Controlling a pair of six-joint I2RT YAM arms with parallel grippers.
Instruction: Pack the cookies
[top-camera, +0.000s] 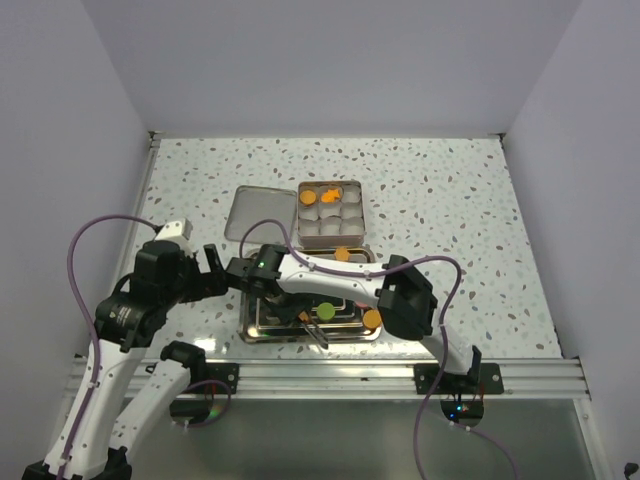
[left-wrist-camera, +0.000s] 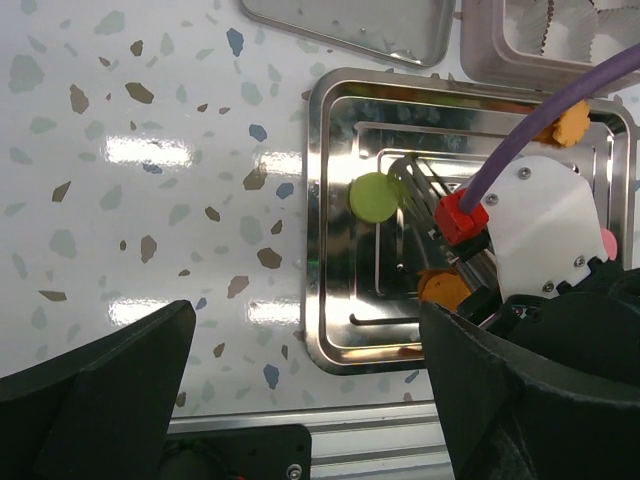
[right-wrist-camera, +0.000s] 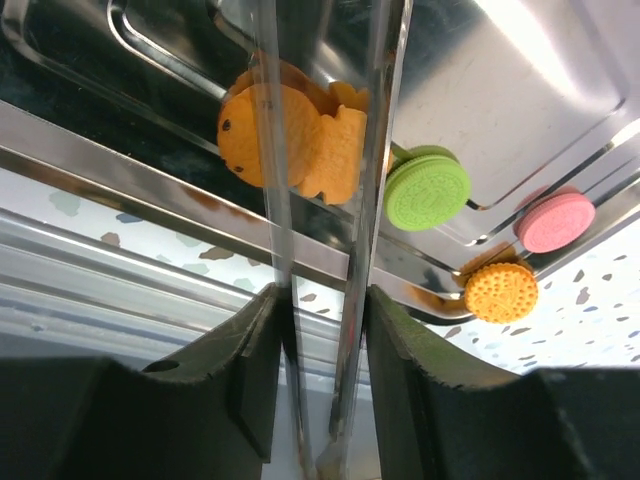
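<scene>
The cookies lie on a steel tray (top-camera: 258, 322): a green disc (top-camera: 326, 311), an orange disc (top-camera: 372, 319) and another orange one (top-camera: 342, 254) at its far rim. Two orange cookies (top-camera: 308, 198) sit in the cup box (top-camera: 331, 232). My right gripper (top-camera: 290, 305) is shut on metal tongs (right-wrist-camera: 385, 150). The tong blades straddle an orange disc (right-wrist-camera: 262, 135) and a flower-shaped orange cookie (right-wrist-camera: 338, 152); their tips are out of view. Green (right-wrist-camera: 427, 187), pink (right-wrist-camera: 556, 220) and orange (right-wrist-camera: 500, 291) cookies lie beside them. My left gripper (left-wrist-camera: 300, 400) is open and empty by the tray's left edge (left-wrist-camera: 318, 250).
The box's metal lid (top-camera: 255, 212) lies left of the box, behind the tray. White paper cups (top-camera: 330, 215) fill the box. The table's near edge has an aluminium rail (top-camera: 330, 378). A purple cable (left-wrist-camera: 560, 110) crosses above the tray.
</scene>
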